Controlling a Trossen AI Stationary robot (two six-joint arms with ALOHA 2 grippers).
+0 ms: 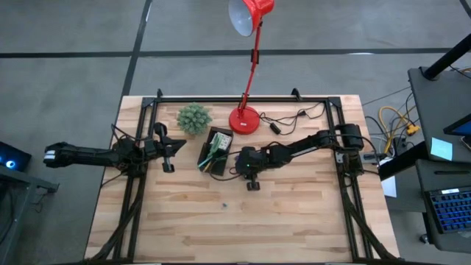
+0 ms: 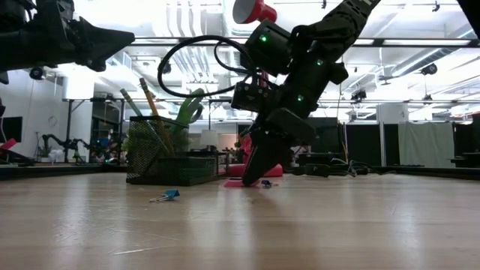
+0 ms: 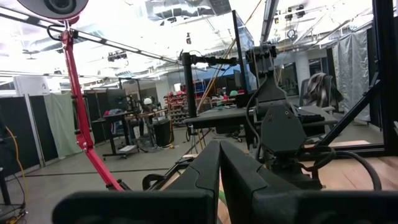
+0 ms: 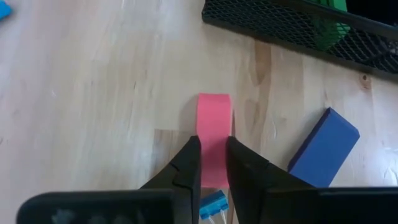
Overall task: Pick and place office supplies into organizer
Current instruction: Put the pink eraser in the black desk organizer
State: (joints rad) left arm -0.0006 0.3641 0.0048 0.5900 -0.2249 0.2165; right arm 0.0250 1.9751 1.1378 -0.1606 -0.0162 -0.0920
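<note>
Clearly, from above I see my right gripper [image 1: 253,185] low near the middle of the surface [image 1: 294,221], just beside the organizer [image 1: 214,152], but the small things under it are hidden there. The right wrist view shows them: the fingers [image 4: 186,165] stand close together on both sides of a pink sticky-note pad [image 4: 213,134] that lies flat on the wood, and they seem to pinch its near end. A dark blue block [image 4: 323,147] lies just beside the pad, and a small blue clip [image 4: 212,203] shows between the fingers. The black mesh wall of the organizer is beyond the pad, apart from it.

The low view gives what the others do not: pencils and green items stand upright in the organizer, and another blue binder clip [image 2: 166,196] lies alone on the wood in front of it.

My left gripper [image 1: 168,166] hangs over the left part of the surface, near the organizer; its fingers [image 3: 205,171] are pressed together and hold nothing.

The red lamp [image 1: 245,118] and the green plant [image 1: 193,118] stand at the far edge. The near half of the surface is open wood, with free room toward the near edge and both near corners.
</note>
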